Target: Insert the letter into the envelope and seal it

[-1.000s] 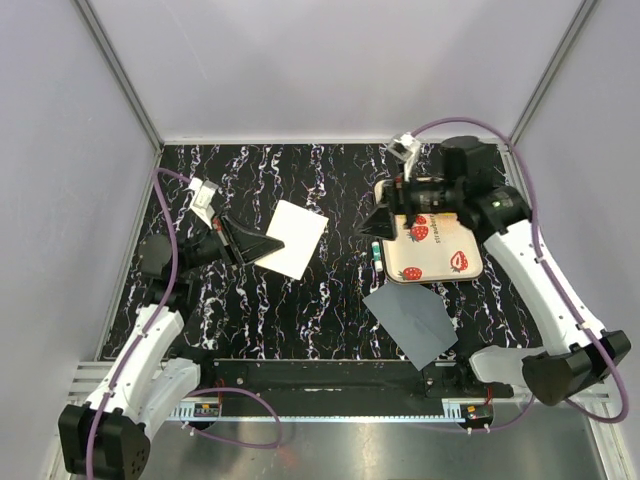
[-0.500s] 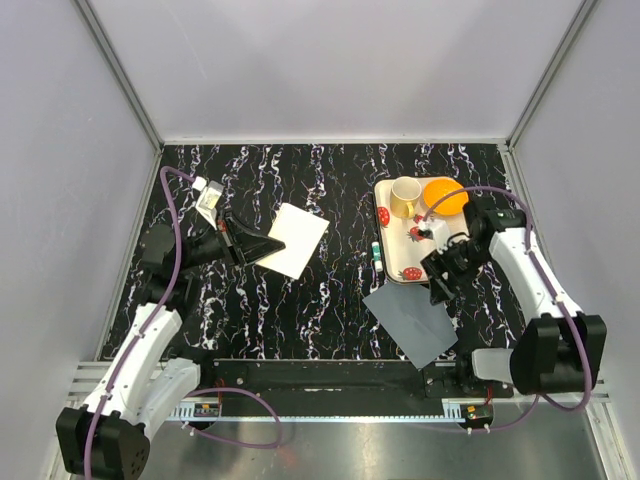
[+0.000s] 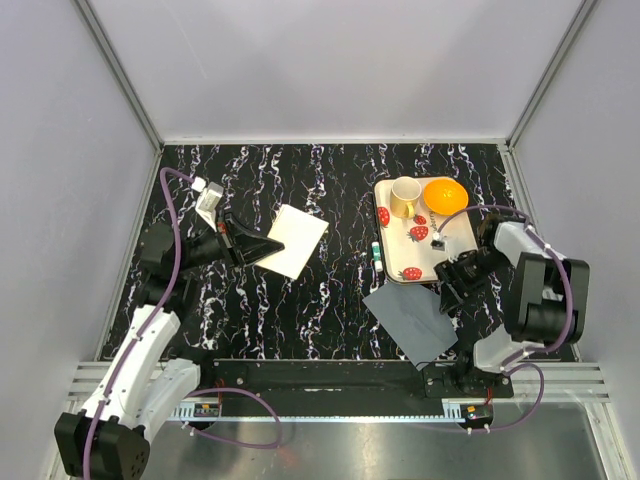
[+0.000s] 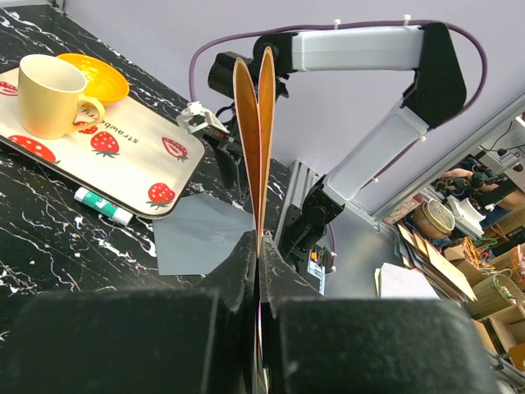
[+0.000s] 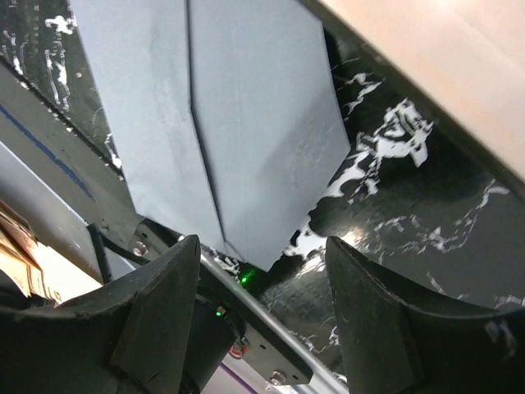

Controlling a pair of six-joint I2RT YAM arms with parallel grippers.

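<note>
The letter point(image 3: 298, 238) is a pale folded sheet held off the left half of the table by its left edge, with my left gripper point(image 3: 262, 246) shut on it. In the left wrist view the letter point(image 4: 256, 123) stands edge-on, its two leaves rising from my left gripper point(image 4: 258, 242). The slate-grey envelope point(image 3: 410, 320) lies flat near the front edge, right of centre. My right gripper point(image 3: 450, 295) hovers over its right edge. In the right wrist view the right gripper point(image 5: 262, 254) is open with nothing between its fingers, and the envelope point(image 5: 246, 123) shows a fold line just beyond them.
A strawberry-printed tray point(image 3: 455, 250) sits behind the envelope with a yellow cup point(image 3: 404, 197) and an orange bowl point(image 3: 445, 194) on it. A glue stick point(image 3: 377, 253) lies along the tray's left side. The front rail point(image 3: 320, 375) runs close to the envelope.
My right arm has swung from above the tray down to the envelope's right edge, and its jaws have narrowed a little. The left arm still holds the letter in place.
</note>
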